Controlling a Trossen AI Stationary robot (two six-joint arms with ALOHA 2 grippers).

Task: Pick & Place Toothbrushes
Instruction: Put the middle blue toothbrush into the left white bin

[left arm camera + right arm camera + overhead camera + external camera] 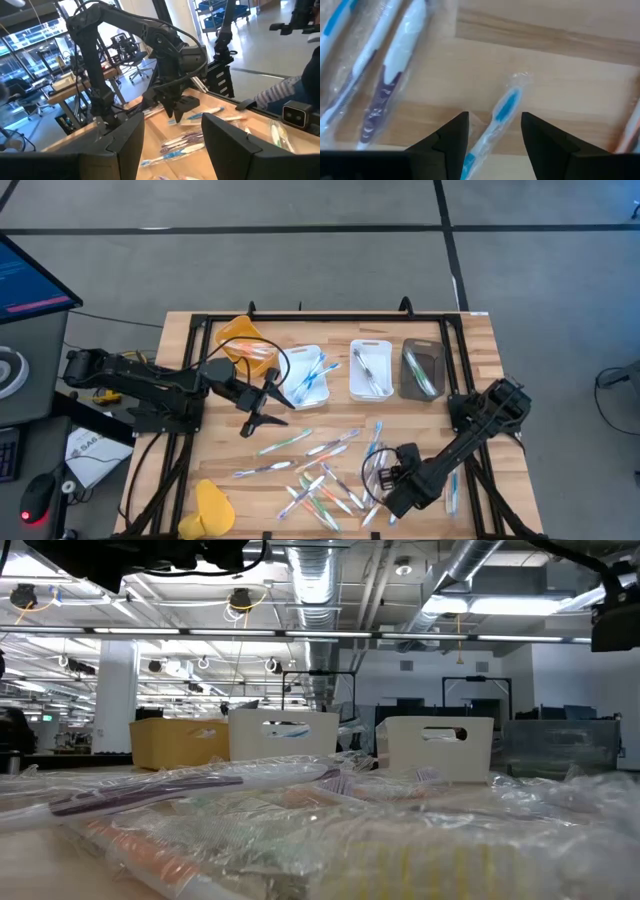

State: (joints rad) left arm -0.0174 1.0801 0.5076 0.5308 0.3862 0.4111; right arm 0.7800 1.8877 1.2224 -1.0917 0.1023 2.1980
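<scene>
Several wrapped toothbrushes (320,470) lie loose on the wooden table's near middle; in the low view they fill the foreground (250,810). My right gripper (382,480) points down over their right end, open. In the right wrist view a white-and-blue wrapped toothbrush (502,112) lies flat on the wood between the two fingers of my right gripper (495,117), with a gap on either side. My left gripper (275,408) hovers level over the table's left middle, open, with nothing between its fingers (125,140).
A row of trays stands along the far side: a yellow one (245,340), a white one (305,375) holding toothbrushes, a second white one (370,368) and a dark one (422,368). A yellow object (212,505) lies at the near left. A black frame (190,380) borders the table.
</scene>
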